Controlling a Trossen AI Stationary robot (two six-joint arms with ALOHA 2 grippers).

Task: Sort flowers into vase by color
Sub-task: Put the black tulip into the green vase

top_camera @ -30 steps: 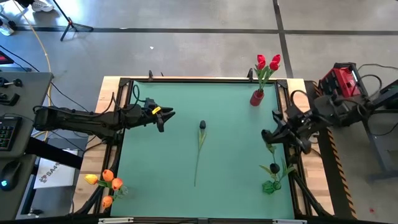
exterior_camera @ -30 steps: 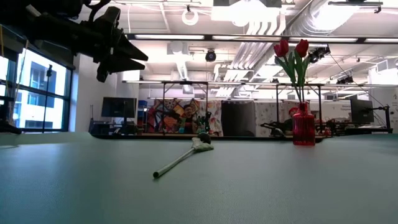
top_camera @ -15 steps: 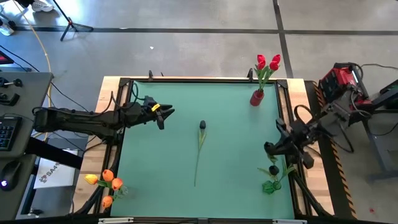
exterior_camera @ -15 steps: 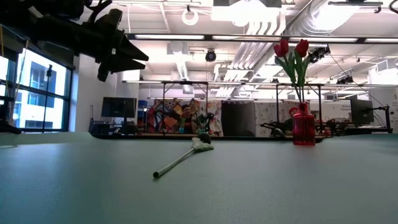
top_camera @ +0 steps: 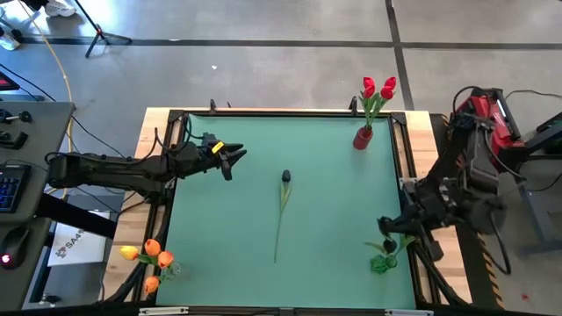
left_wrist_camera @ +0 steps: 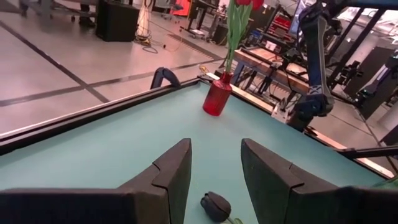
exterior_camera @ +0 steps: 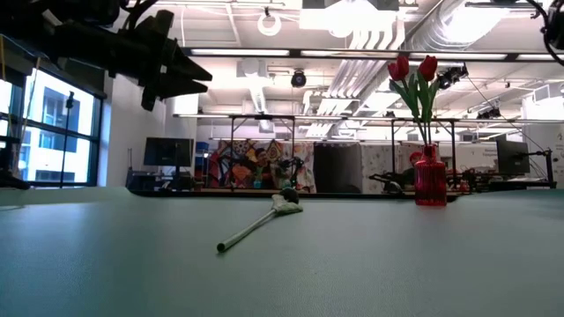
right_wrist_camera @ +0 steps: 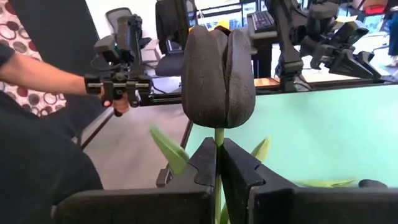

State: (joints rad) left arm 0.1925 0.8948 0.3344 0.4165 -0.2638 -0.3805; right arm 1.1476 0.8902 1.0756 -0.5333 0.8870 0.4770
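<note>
My right gripper point(top_camera: 385, 226) hovers at the table's right side, just far of the small green vase point(top_camera: 380, 262), shut on a dark tulip point(right_wrist_camera: 217, 68). A dark head and green leaves point(top_camera: 387, 247) show above that vase. Another dark tulip point(top_camera: 283, 200) lies flat in mid-table, also seen in the low view point(exterior_camera: 264, 220). My left gripper point(top_camera: 235, 161) hangs open over the table's left part, its fingers point(left_wrist_camera: 168, 174) apart, with that tulip's head point(left_wrist_camera: 216, 205) below them. The red vase point(top_camera: 363, 137) with red tulips stands at the far right. My right gripper pinches the dark tulip's thin green stem point(right_wrist_camera: 218, 138) between its two fingers point(right_wrist_camera: 202, 163), just under the bud head. The fingers come from the table's right side. The head stands up past the fingertips. The flower is lifted clear of the table, and its lower stem is hidden behind the fingers.
Orange tulips in a vase point(top_camera: 151, 260) stand at the near left corner of the green mat. A person's hand holding a controller point(right_wrist_camera: 115, 87) shows beyond the table in the right wrist view. Bare green mat point(top_camera: 334, 219) lies between the lying tulip and the right arm.
My right gripper has carried the dark tulip toward the table's near edge, closing on the green vase, and its arm has swung round behind it. The left gripper and the lying tulip have stayed where they were.
</note>
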